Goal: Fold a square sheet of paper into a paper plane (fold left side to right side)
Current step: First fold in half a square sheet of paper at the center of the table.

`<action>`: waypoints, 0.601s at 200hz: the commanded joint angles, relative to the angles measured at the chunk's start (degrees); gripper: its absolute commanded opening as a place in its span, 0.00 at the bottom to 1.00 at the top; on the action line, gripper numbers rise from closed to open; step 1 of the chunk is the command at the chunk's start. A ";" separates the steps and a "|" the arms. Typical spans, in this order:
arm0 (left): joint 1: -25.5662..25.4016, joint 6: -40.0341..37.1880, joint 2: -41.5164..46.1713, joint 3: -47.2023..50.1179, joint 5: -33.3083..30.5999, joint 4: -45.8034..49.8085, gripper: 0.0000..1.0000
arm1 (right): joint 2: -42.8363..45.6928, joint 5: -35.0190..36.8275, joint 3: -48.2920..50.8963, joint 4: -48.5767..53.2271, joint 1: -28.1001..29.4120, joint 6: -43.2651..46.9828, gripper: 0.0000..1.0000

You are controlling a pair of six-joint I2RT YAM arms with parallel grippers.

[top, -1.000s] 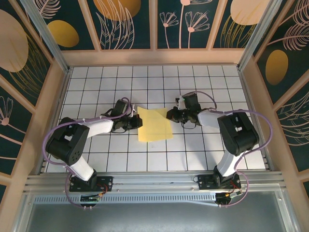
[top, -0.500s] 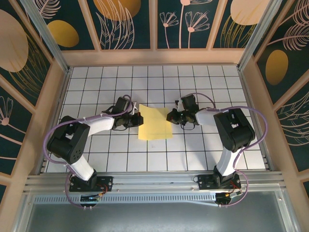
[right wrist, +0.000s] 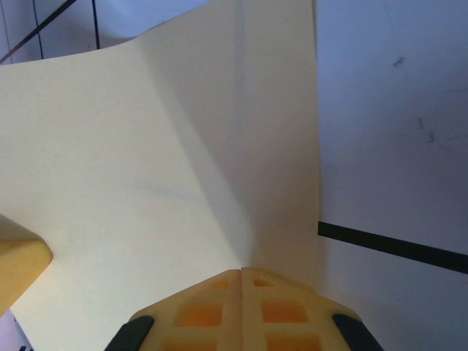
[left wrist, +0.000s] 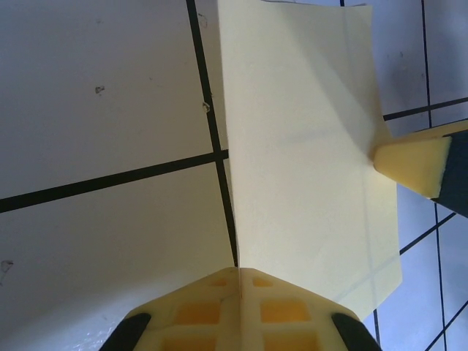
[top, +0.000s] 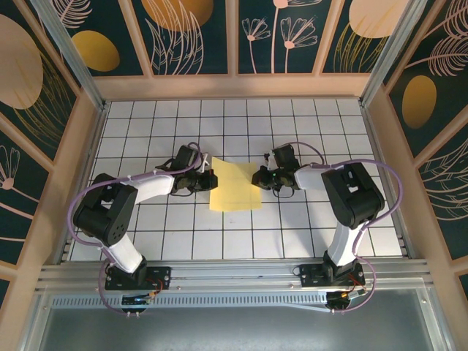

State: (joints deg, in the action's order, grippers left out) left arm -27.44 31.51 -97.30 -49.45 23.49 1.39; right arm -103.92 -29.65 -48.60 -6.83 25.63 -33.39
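A thin pale-yellow square sheet of paper (top: 235, 190) lies in the middle of the white tiled table (top: 146, 131). The left gripper (top: 208, 175) pinches its left edge tight. The right gripper (top: 257, 178) presses down on the sheet near its right edge.

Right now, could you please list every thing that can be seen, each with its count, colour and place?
paper: one, pale yellow, middle of the table, between the two hands
table: one, white tiles with black lines, under everything
walls: three, dark teal with orange and pale plant shapes, around the table
rail: one, silver, along the near edge
cables: two, purple, one looped along each arm
left arm: one, white and black, left of the paper
right arm: one, white and black, right of the paper
left hand: one, black with yellow pads, shut on the paper's left side
right hand: one, same colours, shut, pressing on top of the paper's right side
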 commanded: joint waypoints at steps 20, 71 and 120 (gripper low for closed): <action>-0.24 -0.93 -0.53 -2.49 0.76 1.42 0.16 | -2.05 1.41 -0.35 1.55 0.65 0.96 0.02; -0.24 -0.31 -0.01 -4.40 3.54 1.05 0.32 | -1.64 3.07 0.50 2.08 0.72 0.96 0.01; -0.58 0.95 0.02 -5.27 9.55 -3.58 0.41 | -1.59 2.89 0.84 0.93 0.68 0.60 0.01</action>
State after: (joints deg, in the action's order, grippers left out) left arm -27.44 31.64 -97.30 -52.69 28.75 0.21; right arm -104.64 -29.39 -48.60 -6.85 25.67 -33.41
